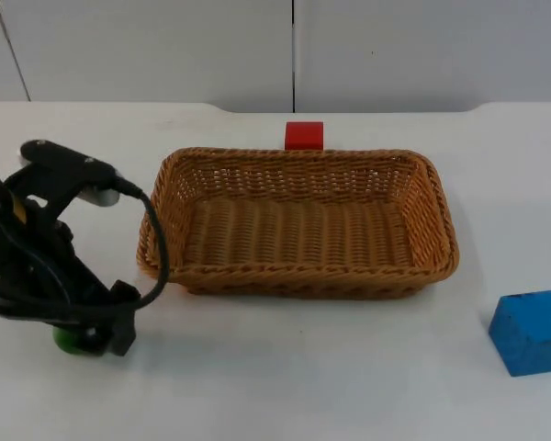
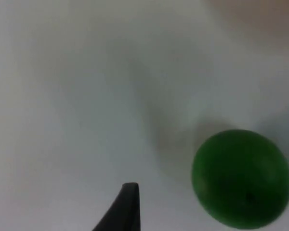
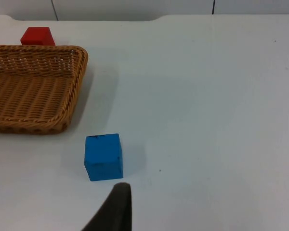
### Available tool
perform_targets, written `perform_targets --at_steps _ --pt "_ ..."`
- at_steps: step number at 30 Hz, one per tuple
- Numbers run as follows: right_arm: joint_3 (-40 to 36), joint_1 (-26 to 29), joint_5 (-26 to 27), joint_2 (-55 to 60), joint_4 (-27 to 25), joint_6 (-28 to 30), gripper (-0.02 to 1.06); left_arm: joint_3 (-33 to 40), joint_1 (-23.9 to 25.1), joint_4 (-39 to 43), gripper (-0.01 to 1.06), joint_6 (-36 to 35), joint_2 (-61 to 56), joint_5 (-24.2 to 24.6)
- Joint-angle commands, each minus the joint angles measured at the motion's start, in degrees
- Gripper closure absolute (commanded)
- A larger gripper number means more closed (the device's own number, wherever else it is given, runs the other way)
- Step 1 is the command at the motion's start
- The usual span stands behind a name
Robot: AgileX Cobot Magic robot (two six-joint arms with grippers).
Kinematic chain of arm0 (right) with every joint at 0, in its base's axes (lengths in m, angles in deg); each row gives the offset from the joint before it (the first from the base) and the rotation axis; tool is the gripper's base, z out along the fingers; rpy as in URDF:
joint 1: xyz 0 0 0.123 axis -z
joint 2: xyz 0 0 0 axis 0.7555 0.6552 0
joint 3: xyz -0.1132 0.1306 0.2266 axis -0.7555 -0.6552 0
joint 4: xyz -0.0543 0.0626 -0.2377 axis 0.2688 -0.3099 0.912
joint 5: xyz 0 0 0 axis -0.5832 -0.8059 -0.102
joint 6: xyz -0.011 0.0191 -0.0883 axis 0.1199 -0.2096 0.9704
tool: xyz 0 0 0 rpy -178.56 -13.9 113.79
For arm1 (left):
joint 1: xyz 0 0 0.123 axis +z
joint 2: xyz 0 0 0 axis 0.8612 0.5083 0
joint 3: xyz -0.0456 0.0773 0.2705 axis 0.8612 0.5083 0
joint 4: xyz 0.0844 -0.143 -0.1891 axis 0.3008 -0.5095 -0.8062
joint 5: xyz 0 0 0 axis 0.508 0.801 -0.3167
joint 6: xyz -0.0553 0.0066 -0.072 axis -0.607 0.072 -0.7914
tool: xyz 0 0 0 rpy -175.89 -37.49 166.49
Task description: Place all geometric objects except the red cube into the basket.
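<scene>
A green ball [image 1: 67, 339] is sitting on the white table [image 1: 285, 386], left of the empty wicker basket [image 1: 298, 280]. The left gripper [image 1: 92, 338] is hovering right over it; whether its jaws are open cannot be told. A blue cube [image 1: 531, 332] is waiting right of the basket, the red cube [image 1: 304, 135] behind it. Nothing is in the basket yet. The right arm is waiting.

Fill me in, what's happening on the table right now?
The left gripper is low over the small green ball on the white table, left of the brown wicker basket; in the left wrist view the ball sits on the table beside a fingertip, not gripped. Nothing is in the basket yet. The blue cube lies on the table to the basket's right, untouched, and the right arm waits with that cube ahead of its gripper. The red cube stands behind the basket.
</scene>
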Motion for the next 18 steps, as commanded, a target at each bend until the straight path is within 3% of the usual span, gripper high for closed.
perform_targets --at_steps 1,12,14,16,17,18 --pt "-0.4 0.5 0.2 -0.2 -0.1 -0.1 -0.01 -0.2 1.5 0.1 0.06 -0.1 1.3 -2.1" --pt "-0.4 0.5 0.2 -0.2 -0.1 -0.1 -0.01 -0.2 1.7 -0.2 0.07 0.3 6.0 -5.8" --pt "-0.4 0.5 0.2 -0.2 -0.1 -0.1 -0.01 -0.2 1.7 -0.2 0.15 0.3 6.3 -6.6" --pt "-0.4 0.5 0.2 -0.2 -0.1 -0.1 -0.01 -0.2 1.7 -0.2 0.32 0.2 6.2 -7.4" --pt "-0.4 0.5 0.2 -0.2 -0.1 -0.1 -0.01 -0.2 1.7 -0.2 0.32 0.2 6.2 -7.4" --pt "-0.4 0.5 0.2 -0.2 -0.1 -0.1 -0.01 -0.2 1.7 -0.2 0.42 -0.4 6.2 -7.6"
